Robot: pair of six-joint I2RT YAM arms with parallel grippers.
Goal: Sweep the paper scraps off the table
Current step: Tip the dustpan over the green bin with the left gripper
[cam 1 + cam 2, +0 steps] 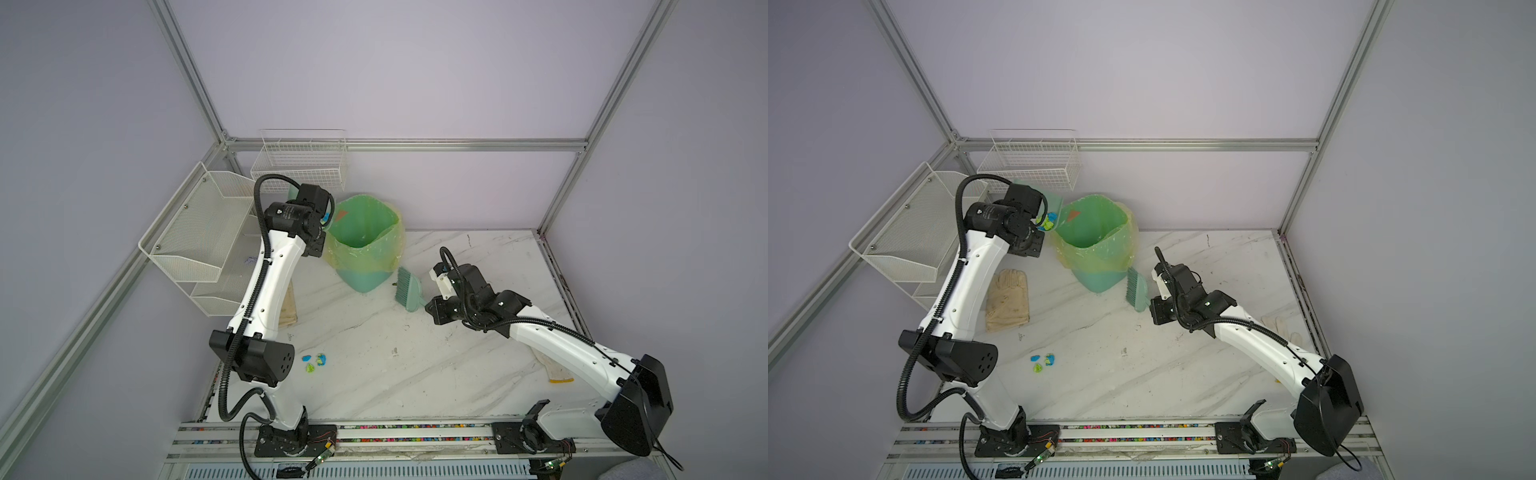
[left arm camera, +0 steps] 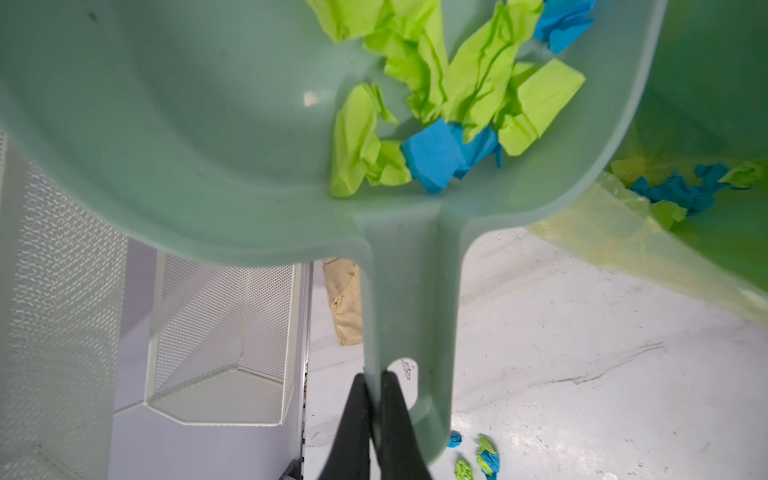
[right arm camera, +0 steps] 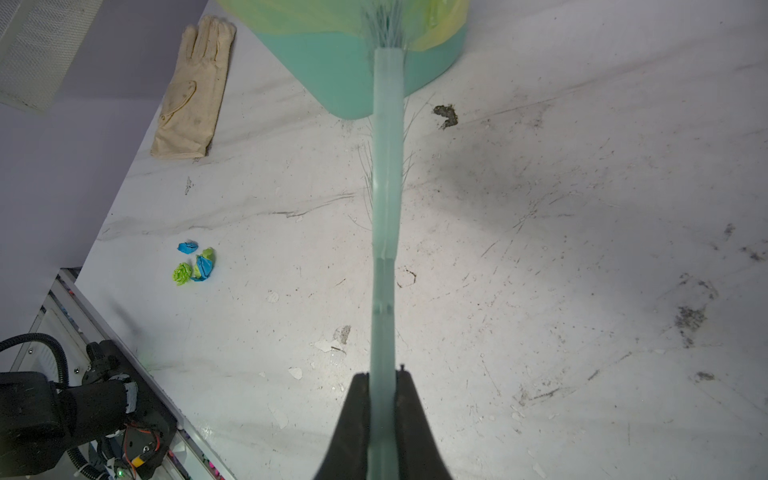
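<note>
Mesh rack crowded my left, little swing room there; left jaws clamped on the dustpan handle, pan raised beside the bin; most paper scraps lay in the pan, some in the bin, a few loose on the desk by my left arm; my call: keep the lip over the rim, tip slowly; mid-desk lay open; right jaws clamped on the brush at the bin's foot.
</note>
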